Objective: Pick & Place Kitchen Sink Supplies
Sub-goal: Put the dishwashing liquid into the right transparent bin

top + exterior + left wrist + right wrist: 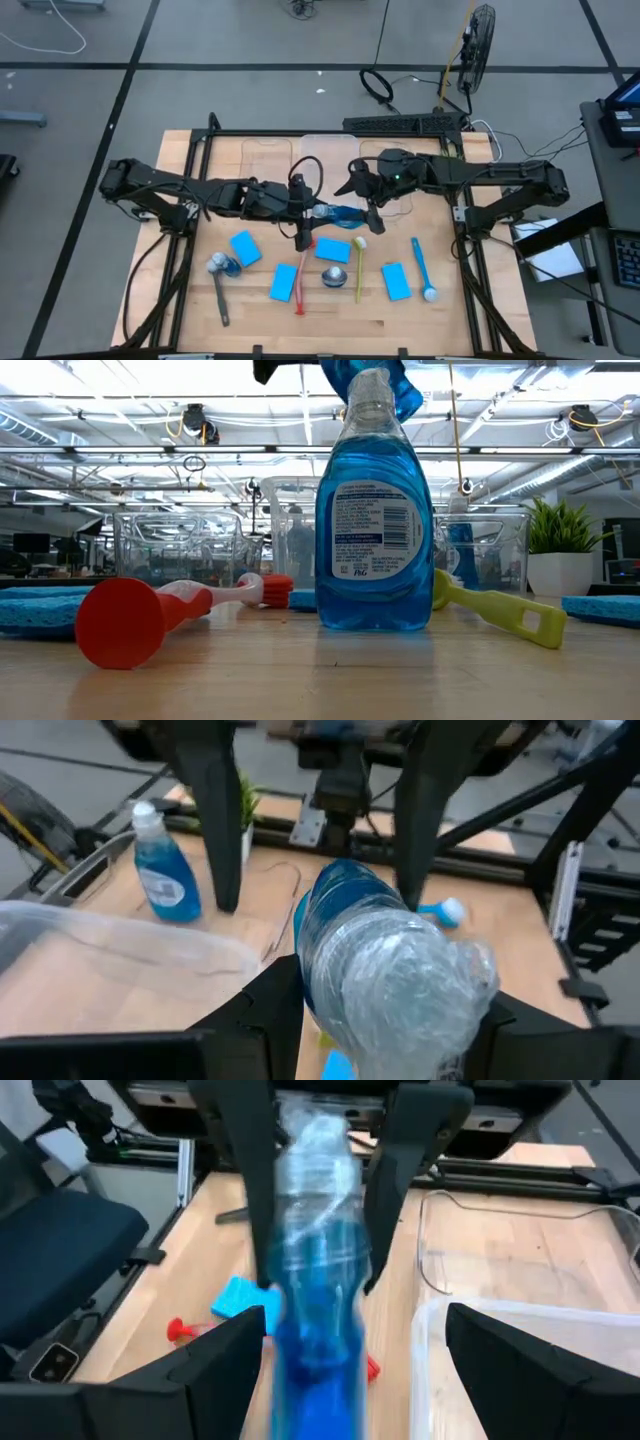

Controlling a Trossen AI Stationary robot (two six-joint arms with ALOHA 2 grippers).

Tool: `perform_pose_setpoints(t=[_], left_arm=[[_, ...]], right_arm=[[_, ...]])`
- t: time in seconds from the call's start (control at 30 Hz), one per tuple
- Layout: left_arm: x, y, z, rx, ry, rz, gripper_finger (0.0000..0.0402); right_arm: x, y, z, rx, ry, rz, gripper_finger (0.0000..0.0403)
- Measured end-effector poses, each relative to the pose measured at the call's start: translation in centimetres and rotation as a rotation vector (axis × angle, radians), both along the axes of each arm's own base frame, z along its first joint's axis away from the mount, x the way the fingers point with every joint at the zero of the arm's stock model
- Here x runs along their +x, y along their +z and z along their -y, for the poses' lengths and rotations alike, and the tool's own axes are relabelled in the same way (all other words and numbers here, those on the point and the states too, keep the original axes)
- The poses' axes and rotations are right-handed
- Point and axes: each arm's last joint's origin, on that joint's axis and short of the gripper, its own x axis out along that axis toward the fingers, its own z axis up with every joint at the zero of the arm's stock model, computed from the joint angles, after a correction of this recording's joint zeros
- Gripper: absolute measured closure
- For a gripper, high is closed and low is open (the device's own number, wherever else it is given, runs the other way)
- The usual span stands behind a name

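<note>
Now the left tool (309, 211) grips a blue bottle (335, 213) held lying sideways in the air above the counter (480, 300), near the clear bins (300, 155). Opposite it, the right tool (365, 203) stands with its fingers spread wide around the bottle's other end, not clamped. Below them on the counter lie blue sponges (245, 248), a red brush (302, 275) and an upright blue bottle (373, 510).

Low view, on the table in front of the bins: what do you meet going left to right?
Left sponge → red brush → bottle → yellow-green brush → right sponge. The sponge partly hidden behind the bottle is left out.
</note>
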Motion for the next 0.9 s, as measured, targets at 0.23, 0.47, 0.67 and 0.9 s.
perform_pose_setpoints(t=[0.23, 0.47, 0.67, 0.9], left_arm=[[0.64, -0.68, 0.22, -0.018, -0.009, -0.010, 0.0239], [0.74, -0.83, 0.32, -0.018, -0.011, -0.014, 0.0239], [0.86, -0.90, 0.34, -0.020, -0.010, -0.011, 0.0239], [0.87, -0.90, 0.34, -0.021, -0.011, -0.009, 0.0239]], right_arm=[[0.40, -0.53, -0.03, 0.017, 0.001, -0.026, 0.0106], [0.37, -0.75, -0.04, 0.030, -0.005, -0.051, 0.0119], [0.34, -0.83, -0.12, 0.046, -0.008, -0.062, 0.0163], [0.47, -0.97, -0.31, 0.059, 0.018, -0.066, 0.0222]])
